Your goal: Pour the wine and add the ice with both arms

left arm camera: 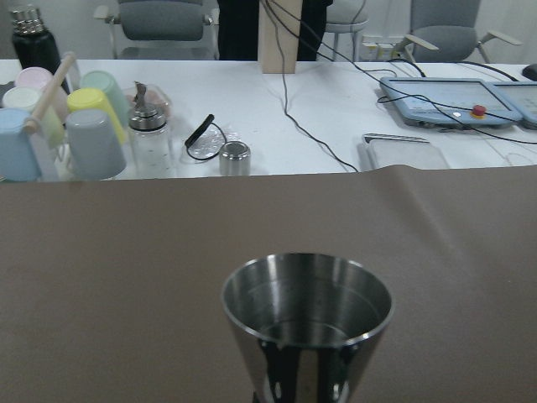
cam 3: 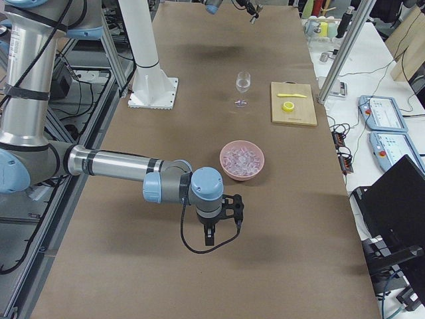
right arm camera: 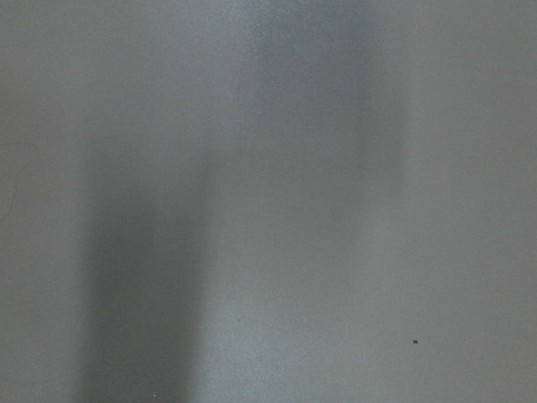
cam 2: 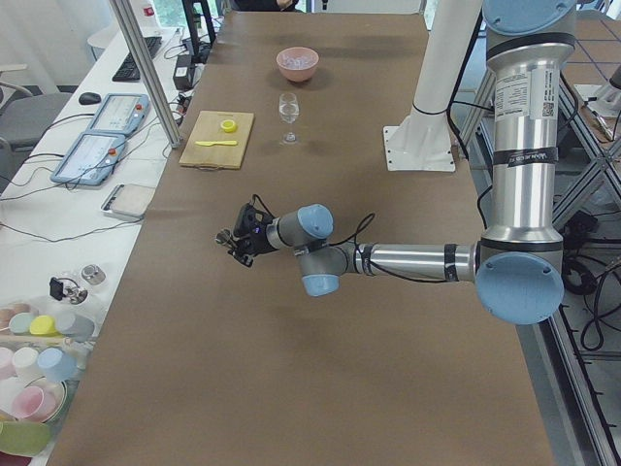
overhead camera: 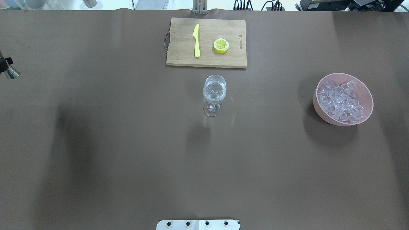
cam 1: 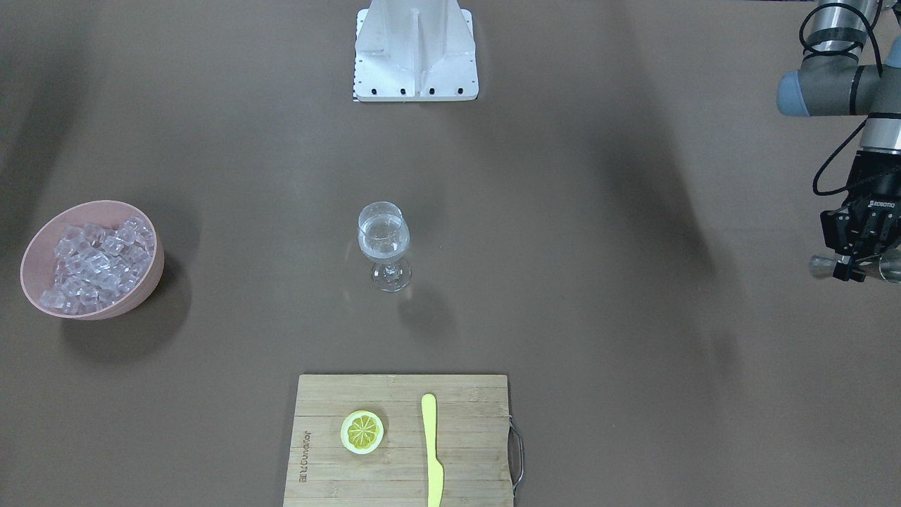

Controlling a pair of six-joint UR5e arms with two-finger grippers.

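From my remote desk: left arm [cam 2: 408, 260] and right arm [cam 3: 113, 163], silver-grey tubes with pale blue joint caps and looping black cables [cam 1: 816, 182]. I read white "ROBOTIQ" lettering on the black left pincer [cam 1: 855, 271]; the right pincer [cam 3: 210, 236] is black too. Their white base block [cam 1: 415, 49] carries black screws.

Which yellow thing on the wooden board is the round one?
The lemon slice: it is a flat round disc. The other yellow thing, the knife, is long and thin.

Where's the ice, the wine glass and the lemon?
ice [overhead camera: 341, 101], overhead view, middle of the heap.
wine glass [overhead camera: 214, 91], overhead view, on its round cup.
lemon slice [overhead camera: 221, 45], overhead view, its yellow top.
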